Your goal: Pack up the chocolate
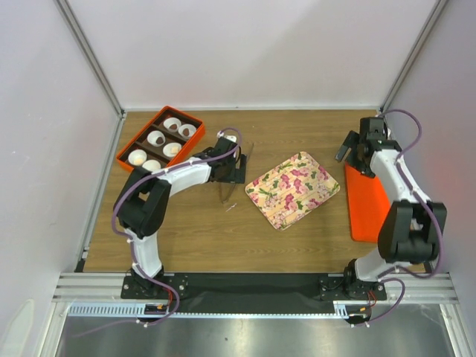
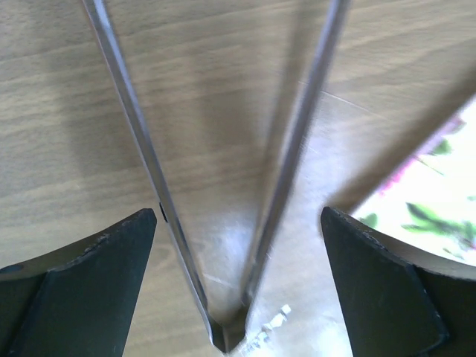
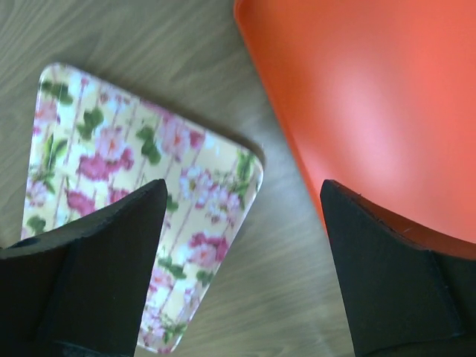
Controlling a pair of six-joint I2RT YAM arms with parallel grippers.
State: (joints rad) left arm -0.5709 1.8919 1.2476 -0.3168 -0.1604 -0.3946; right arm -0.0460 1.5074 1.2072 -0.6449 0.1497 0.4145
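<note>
Straddling a pair of metal tongs [image 2: 141, 141] that lies flat on the wooden worktop [image 1: 297, 238], your left end effector [image 2: 238, 217] is released, its fingers wide apart. The chocolate [image 1: 158, 139] shows only as small dark pieces inside white paper cups [image 1: 172, 149], in the orange box [image 1: 123, 158] at the far left. Your right end effector [image 3: 244, 190] is also released, above the gap between the flowered tray [image 3: 111, 141] and an orange lid [image 3: 372, 89].

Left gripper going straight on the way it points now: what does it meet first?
Probably the metal tongs, lying on the table between the left gripper's open jaws; depth is unclear.
</note>
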